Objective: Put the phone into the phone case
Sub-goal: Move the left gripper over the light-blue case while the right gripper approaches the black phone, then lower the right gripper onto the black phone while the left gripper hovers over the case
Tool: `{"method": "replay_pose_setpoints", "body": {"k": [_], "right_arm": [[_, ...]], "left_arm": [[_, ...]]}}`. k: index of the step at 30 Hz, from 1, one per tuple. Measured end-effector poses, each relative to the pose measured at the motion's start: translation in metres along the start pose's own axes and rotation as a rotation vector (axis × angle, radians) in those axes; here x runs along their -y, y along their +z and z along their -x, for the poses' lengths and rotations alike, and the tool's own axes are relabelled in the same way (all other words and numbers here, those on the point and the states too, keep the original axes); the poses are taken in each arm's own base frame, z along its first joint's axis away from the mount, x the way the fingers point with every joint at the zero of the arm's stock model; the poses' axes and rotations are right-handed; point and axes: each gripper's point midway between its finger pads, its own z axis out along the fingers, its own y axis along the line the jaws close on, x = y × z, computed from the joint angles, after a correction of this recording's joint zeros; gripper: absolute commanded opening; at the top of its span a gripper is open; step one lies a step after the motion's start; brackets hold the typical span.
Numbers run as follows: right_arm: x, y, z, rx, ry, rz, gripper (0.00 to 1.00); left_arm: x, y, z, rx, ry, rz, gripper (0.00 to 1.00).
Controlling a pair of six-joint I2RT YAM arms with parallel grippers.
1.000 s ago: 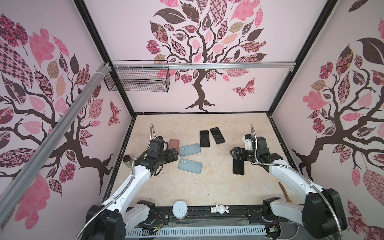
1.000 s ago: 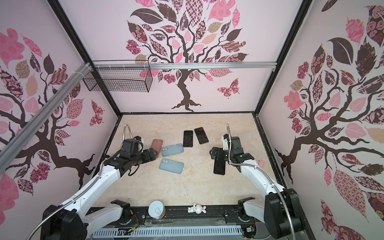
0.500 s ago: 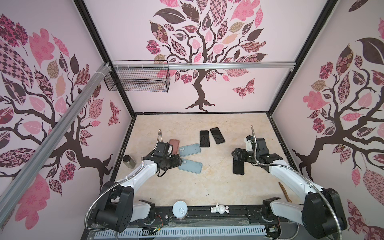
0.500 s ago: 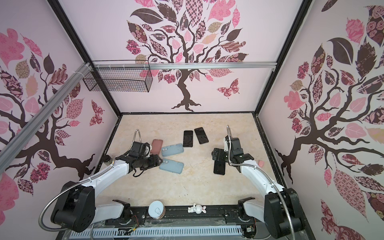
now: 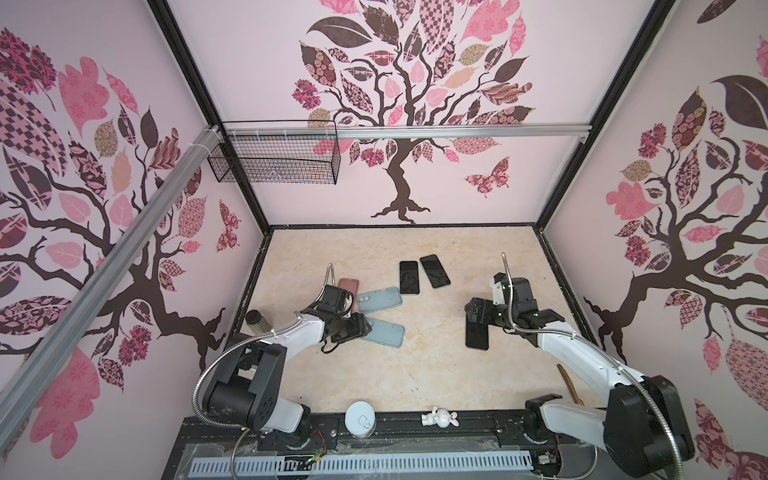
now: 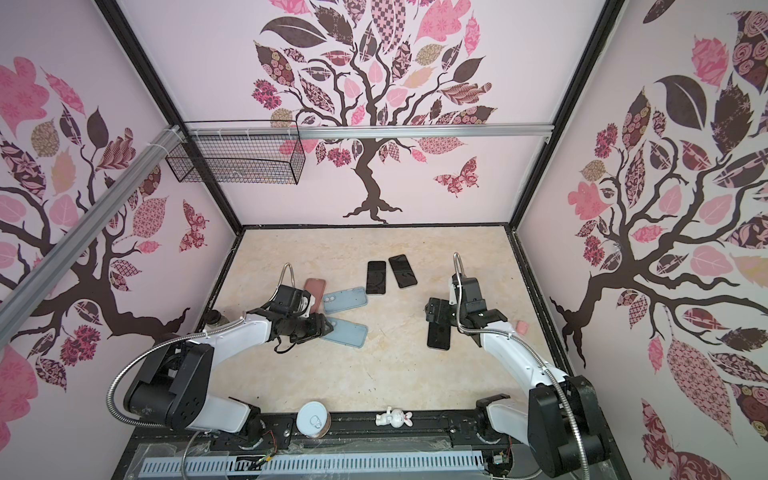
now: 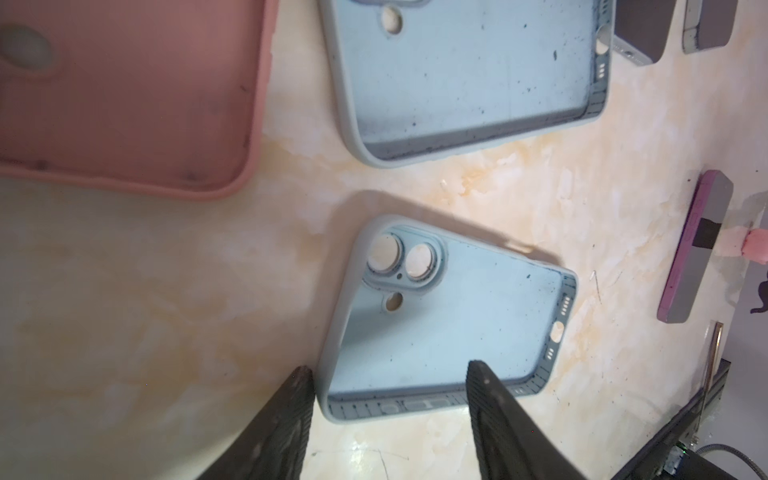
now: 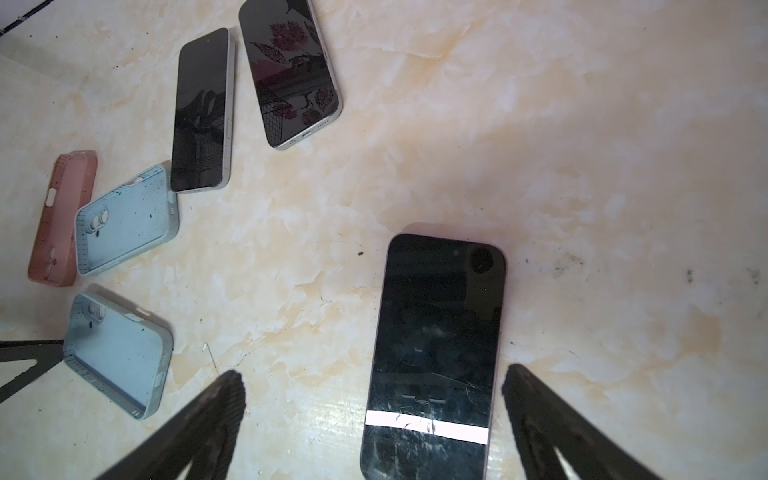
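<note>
- Since a second ago the left gripper has swung away from the pink case and down to the front blue case, its jaws narrowing. The right gripper has hardly shifted.
- In both top views the phone lies flat on the worktop, screen up. It is well apart from the front blue case, on the right arm's side, with its far end under the right gripper.
- A second blue case lies just behind the front blue case. Two more dark phones lie farther from it, beyond that second case.
- By my judgement nothing is done yet: case and phone are both on the worktop, and grasping, aligning and pressing in all remain.
- In the left wrist view the jaws stand partly apart over one corner of the empty, open-side-up front blue case. One finger is just outside its wall and the other is over its hollow, with no squeeze showing.
- In the right wrist view the right gripper is spread wide around the phone, holding nothing.
- In both top views the gripper bodies hide their fingertips. Whether the left finger touches the case wall cannot be told. The phone's near end is cut off in the right wrist view.
</note>
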Motion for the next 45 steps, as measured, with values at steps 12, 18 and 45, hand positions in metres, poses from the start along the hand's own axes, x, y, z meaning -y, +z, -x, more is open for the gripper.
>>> {"method": "replay_pose_setpoints", "body": {"k": [12,18,45], "right_arm": [[0.013,0.002,-0.002,0.013,0.022,-0.064,1.00],[0.020,0.001,0.001,0.032,0.040,-0.103,1.00],[0.040,0.016,-0.008,0.000,0.081,-0.198,0.99]], "left_arm": [[0.031,0.016,-0.009,-0.033,0.103,-0.049,0.57],[0.044,0.022,-0.015,-0.041,0.133,-0.066,0.56],[0.078,0.027,-0.033,-0.095,0.140,-0.181,0.51]]}}
